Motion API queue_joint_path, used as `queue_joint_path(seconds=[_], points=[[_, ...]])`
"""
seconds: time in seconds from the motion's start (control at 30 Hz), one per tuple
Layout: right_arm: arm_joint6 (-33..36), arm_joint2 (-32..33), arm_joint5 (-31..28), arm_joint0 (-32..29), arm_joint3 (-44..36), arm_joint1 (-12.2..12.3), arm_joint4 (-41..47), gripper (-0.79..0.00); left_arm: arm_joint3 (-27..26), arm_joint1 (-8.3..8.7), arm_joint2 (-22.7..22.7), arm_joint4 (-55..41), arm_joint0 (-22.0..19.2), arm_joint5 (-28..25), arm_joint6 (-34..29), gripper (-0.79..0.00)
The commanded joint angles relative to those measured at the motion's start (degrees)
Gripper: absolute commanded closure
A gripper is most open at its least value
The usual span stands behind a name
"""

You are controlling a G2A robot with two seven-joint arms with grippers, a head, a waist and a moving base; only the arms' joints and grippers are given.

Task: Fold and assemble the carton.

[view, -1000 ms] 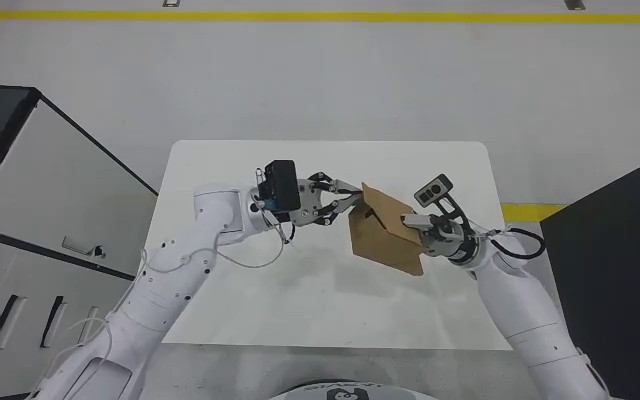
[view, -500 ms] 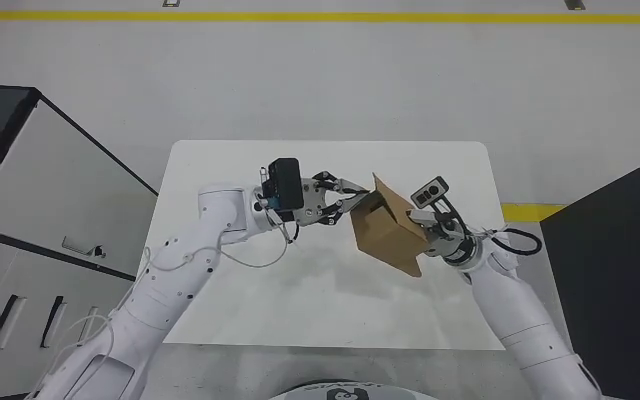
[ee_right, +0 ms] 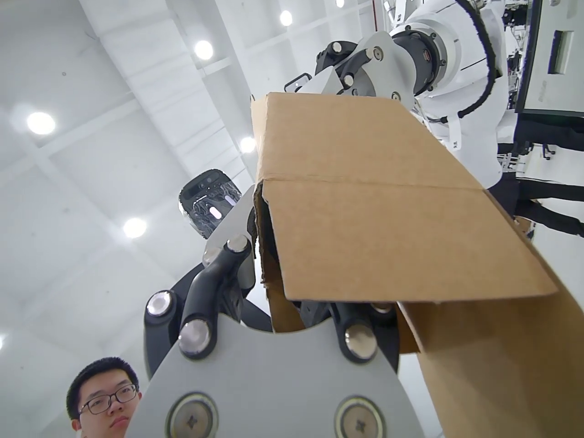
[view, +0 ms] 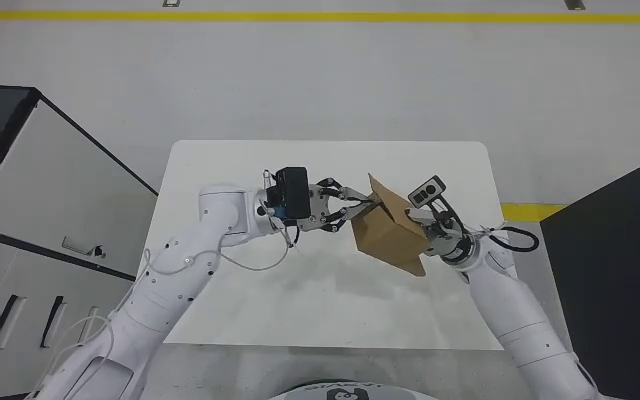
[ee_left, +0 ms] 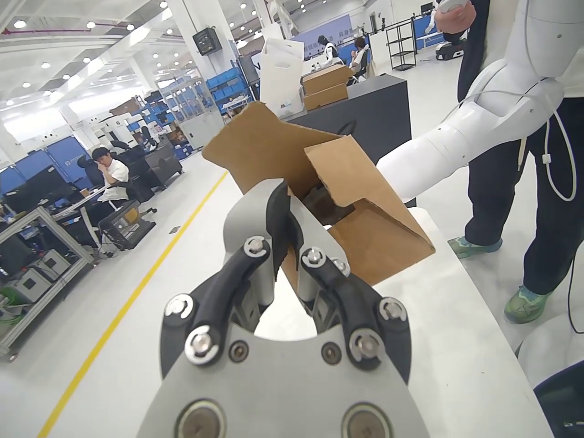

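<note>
A brown cardboard carton (view: 388,240) is held above the white table (view: 250,300), tilted, with its flaps loose. My left gripper (view: 358,203) meets it from the left. In the left wrist view that gripper (ee_left: 292,225) is shut on the edge of a carton flap (ee_left: 255,148), with the open carton (ee_left: 374,230) just beyond. My right gripper (view: 416,226) grips the carton's right side. In the right wrist view it (ee_right: 269,275) is shut on a carton wall (ee_right: 378,230); one finger (ee_right: 232,248) lies outside, the other is hidden inside.
A light grey cabinet (view: 25,120) stands left of the table and a dark unit (view: 600,250) at the right. The table's front half and left end are bare. A yellow floor line (view: 320,17) runs behind.
My left gripper has moved slightly right at the carton and stayed shut. The carton has shifted slightly right and its upper flap stands more upright.
</note>
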Motion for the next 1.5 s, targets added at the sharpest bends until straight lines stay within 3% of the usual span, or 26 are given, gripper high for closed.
queue_joint_path(seconds=[0.0,0.97,1.47], points=[[0.1,0.12,-0.09,-0.11,0.01,-0.02,-0.07,0.0,-0.03,-0.02,0.09,0.2,-0.02,0.03,-0.02,0.0],[0.76,1.56,-0.63,-0.64,-0.09,-0.46,-0.91,0.0,-0.9,0.29,-1.38,0.19,0.83,0.29,0.03,0.0],[1.02,1.54,-0.64,-0.49,-0.26,-0.78,-1.25,0.0,-0.32,-0.04,0.02,0.04,0.2,0.17,0.05,0.0]])
